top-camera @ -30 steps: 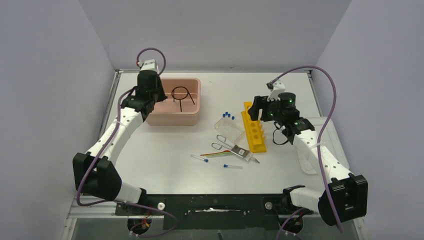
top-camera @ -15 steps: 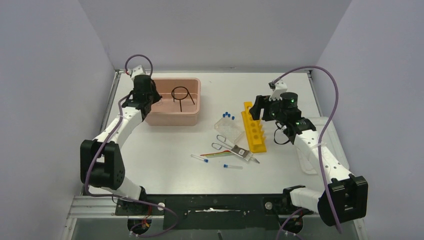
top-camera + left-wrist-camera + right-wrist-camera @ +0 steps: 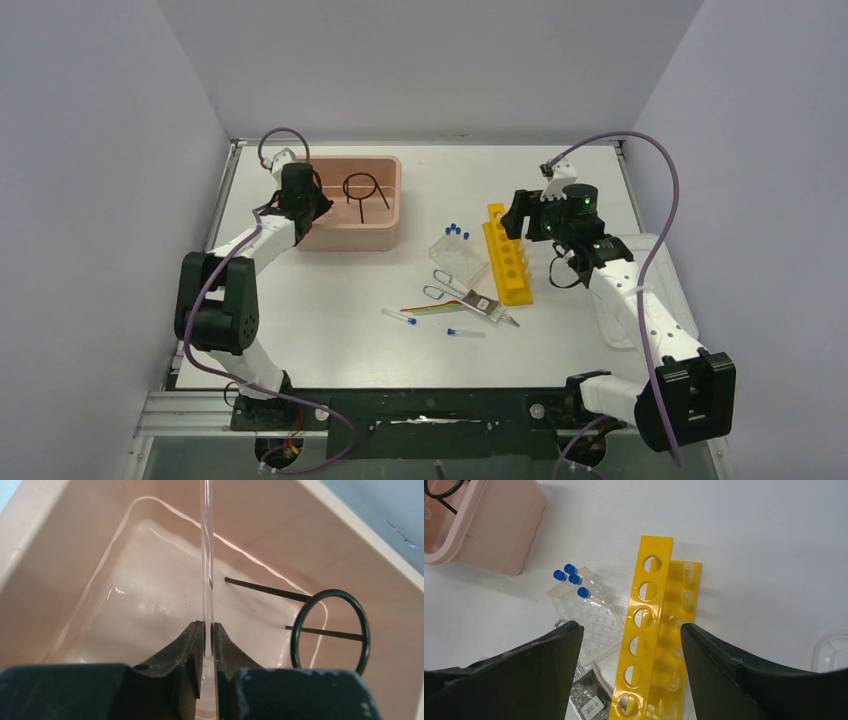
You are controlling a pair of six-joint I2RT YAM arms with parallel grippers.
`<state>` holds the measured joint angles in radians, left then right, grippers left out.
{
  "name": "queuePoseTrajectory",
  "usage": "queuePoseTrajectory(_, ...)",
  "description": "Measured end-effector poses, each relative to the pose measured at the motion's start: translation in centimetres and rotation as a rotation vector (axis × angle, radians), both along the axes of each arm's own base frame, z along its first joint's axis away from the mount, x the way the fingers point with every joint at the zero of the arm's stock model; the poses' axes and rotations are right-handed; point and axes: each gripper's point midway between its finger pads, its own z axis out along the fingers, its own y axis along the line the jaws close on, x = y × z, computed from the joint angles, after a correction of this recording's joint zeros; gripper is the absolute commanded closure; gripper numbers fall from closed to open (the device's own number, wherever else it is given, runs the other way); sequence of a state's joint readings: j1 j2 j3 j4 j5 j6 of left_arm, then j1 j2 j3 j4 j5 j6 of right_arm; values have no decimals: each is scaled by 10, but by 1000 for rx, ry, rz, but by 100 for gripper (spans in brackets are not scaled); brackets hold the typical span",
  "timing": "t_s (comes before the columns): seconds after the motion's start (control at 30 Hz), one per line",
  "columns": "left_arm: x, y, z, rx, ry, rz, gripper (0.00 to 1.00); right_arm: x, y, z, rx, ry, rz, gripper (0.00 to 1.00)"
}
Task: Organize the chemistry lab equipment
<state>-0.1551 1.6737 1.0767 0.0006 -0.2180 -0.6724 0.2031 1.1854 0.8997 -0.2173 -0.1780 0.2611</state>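
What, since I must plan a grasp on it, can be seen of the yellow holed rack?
The yellow holed rack is long, narrow and plastic-looking: an upper plate with a row of round holes above a lower plate with smaller sockets. Nothing stands in the holes. It stands on the white table, right of the clear tube rack; whether they touch is unclear. The right gripper hovers open above it, not touching.

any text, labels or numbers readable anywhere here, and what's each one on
White label on the grey packet-like item beside the clear tube rack: dark print, too blurred to read; one mark may be a "6".
Yellow holed rack, pink tub, clear rod in the left gripper: no markings visible.
Top view: nothing legible.
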Motion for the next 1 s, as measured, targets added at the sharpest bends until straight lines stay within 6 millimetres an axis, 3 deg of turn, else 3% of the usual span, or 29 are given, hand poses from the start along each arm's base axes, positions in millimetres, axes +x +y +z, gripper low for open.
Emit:
queuePoseTrajectory(0.13,1,1,-18,-13,38,23,88,0,0,0,0,0,-1,27)
queuePoseTrajectory(0.2,3,1,-26,-17,54,27,76,0,-1,0,1,0,-2,27)
queuePoseTrajectory(0.3,9,0,-32,-29,66,25,70,1,-3,0,1,0,-6,27)
queuePoseTrajectory(0.47,12,-2,-31,-38,61,16,57,1,-5,0,-1,-1,-10,27)
queuePoseTrajectory(0.7,11,-4,-27,-14,55,-12,52,1,-5,0,-2,0,-11,27)
queuePoseTrajectory(0.83,9,-13,6,16,-14,-62,47,1,-5,0,-5,-1,-8,26)
queuePoseTrajectory(1.0,-4,-55,84,114,-201,-177,42,0,-5,-2,-13,0,-3,25)
